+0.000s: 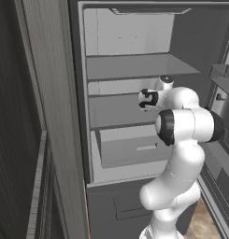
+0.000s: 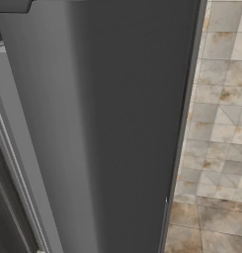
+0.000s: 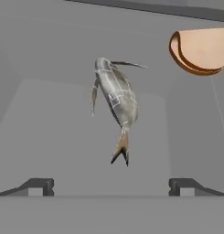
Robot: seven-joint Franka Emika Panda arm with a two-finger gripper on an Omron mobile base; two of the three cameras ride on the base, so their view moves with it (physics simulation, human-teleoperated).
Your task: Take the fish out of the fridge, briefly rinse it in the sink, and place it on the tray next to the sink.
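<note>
Grey fridge shelf (image 3: 63,137) ahead of you carries one silvery-tan fish (image 3: 115,98), long axis running away from you, forked tail nearest. One tan round-edged item (image 3: 200,50) sits beyond, upper right. Your fingers (image 3: 112,186) stand wide apart, empty.

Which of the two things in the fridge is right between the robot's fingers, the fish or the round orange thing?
The fish. It lies straight ahead of the open gripper, tail toward it. The round orange thing sits off in the upper right corner.
</note>
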